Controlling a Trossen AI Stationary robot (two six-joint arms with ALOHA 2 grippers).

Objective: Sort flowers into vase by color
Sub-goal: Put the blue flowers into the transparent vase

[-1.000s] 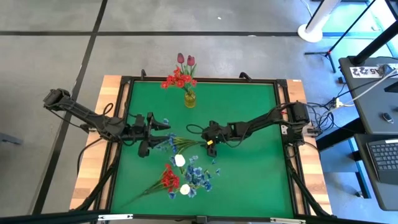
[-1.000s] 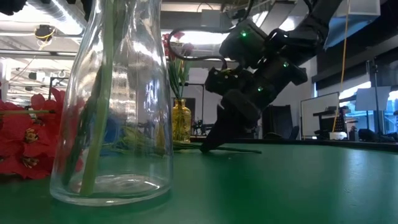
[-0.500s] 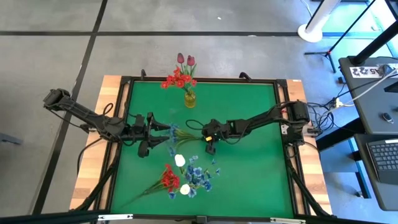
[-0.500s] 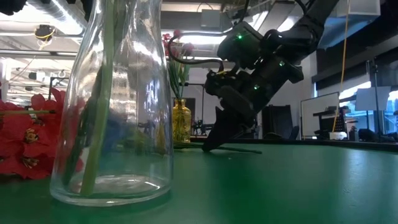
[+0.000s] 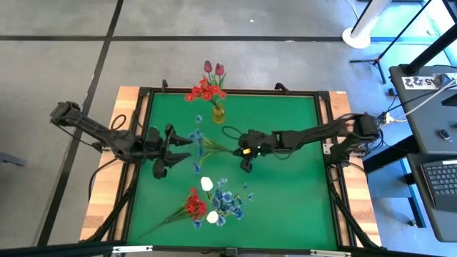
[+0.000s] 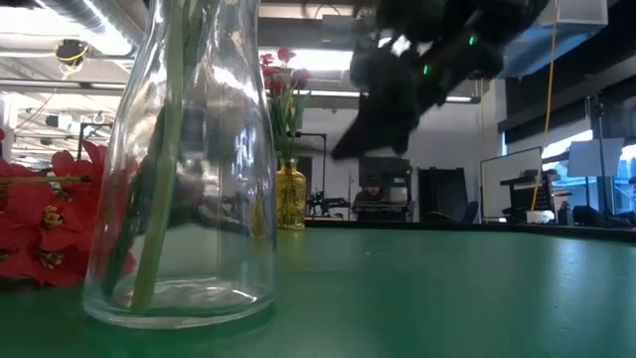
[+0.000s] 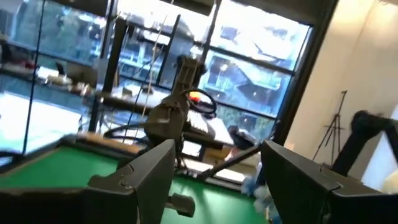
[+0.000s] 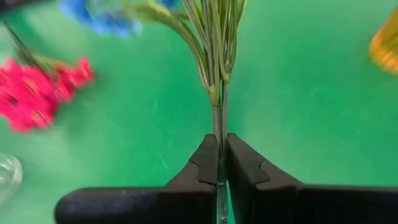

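High view: the right pincer [image 5: 245, 150] is located above the middle of the green counter [image 5: 285, 200], clamped on the stem of a blue spray [image 5: 198, 137], as confirmed in the right wrist view, where the fingers [image 8: 206, 163] are pressed against the green stem. The left pincer [image 5: 176, 150] is positioned just beside the blossoms, its fingers [image 7: 140, 174] spread apart. A yellow vase [image 5: 218, 113] with red and pink flowers stands near the far edge. Red clusters [image 5: 195, 205], white buds [image 5: 206, 184] and further blue sprays [image 5: 227, 203] lie toward the near edge. A clear glass vase [image 6: 184, 169] is seen in the low view.
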